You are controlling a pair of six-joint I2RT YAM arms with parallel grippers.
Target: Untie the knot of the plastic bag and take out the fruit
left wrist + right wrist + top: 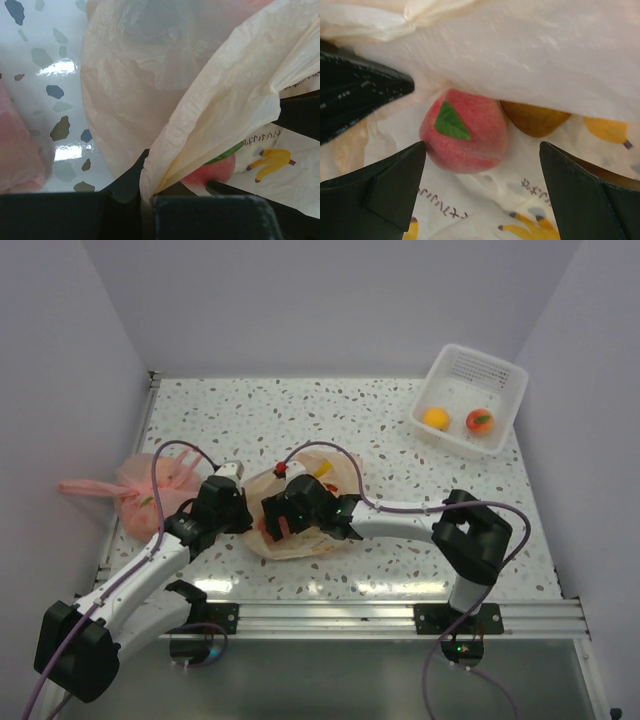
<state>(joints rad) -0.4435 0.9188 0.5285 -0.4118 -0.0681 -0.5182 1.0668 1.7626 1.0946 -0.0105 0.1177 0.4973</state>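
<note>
The pale peach-orange plastic bag [305, 535] lies mid-table with its mouth open; no knot shows. My left gripper [238, 508] is shut on a fold of the bag's rim [200, 125] and holds it up. My right gripper [283, 515] is open inside the mouth. In the right wrist view its fingers [395, 185] stand either side of a red peach with a green leaf [465, 132], just short of it. A brown fruit [535, 117] lies behind the peach. The peach also shows in the left wrist view [210, 170].
A pinker tied bag [150, 490] lies at the table's left edge, close to my left arm. A white basket [470, 400] at the back right holds an orange fruit [436, 418] and a red-orange fruit [480, 421]. Walls close in on three sides.
</note>
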